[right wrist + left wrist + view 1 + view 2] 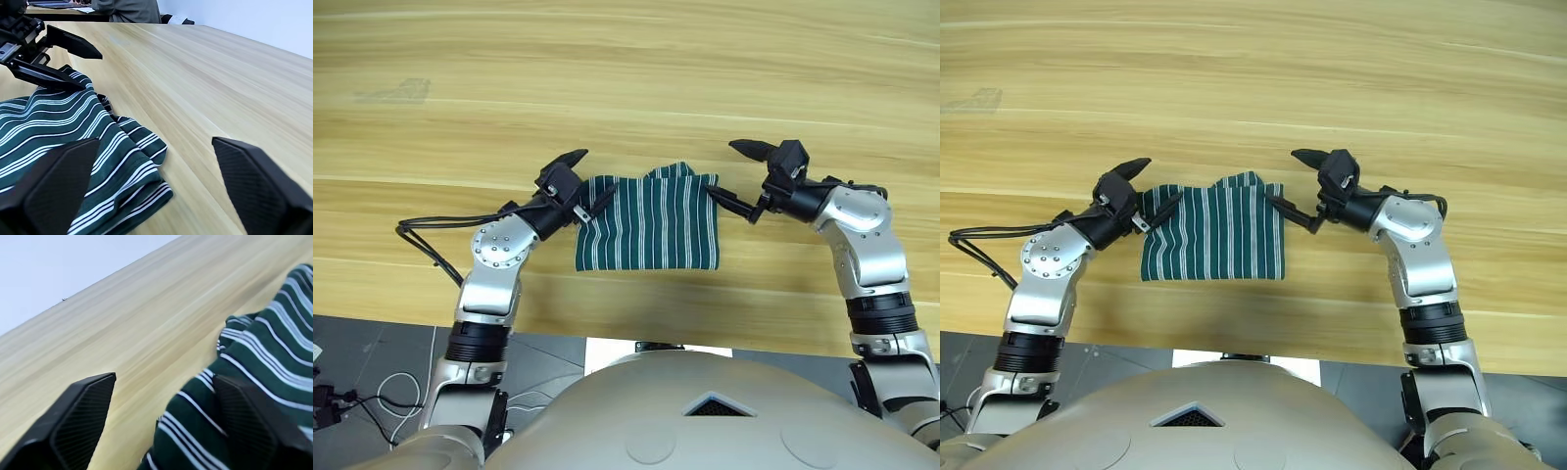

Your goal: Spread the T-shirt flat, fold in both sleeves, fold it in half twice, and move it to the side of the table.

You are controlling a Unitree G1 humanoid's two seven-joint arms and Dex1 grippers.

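Grey floor [372,343] lies below the counter's [626,59] near edge. On it, at the left, black and white cables [342,399] lie tangled. A pale wall [254,19] rises beyond the counter's far edge.

L pincer [592,174] spread, R pincer [724,167] spread

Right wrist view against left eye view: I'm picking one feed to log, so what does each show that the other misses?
Right wrist view alone: the pale wall past the table's far edge, and the stacked layers at the striped T-shirt's folded edge. Left eye view alone: the shirt's whole outline, the cables and the dark floor. Shared: the table, the shirt, and the open left tool at its edge.
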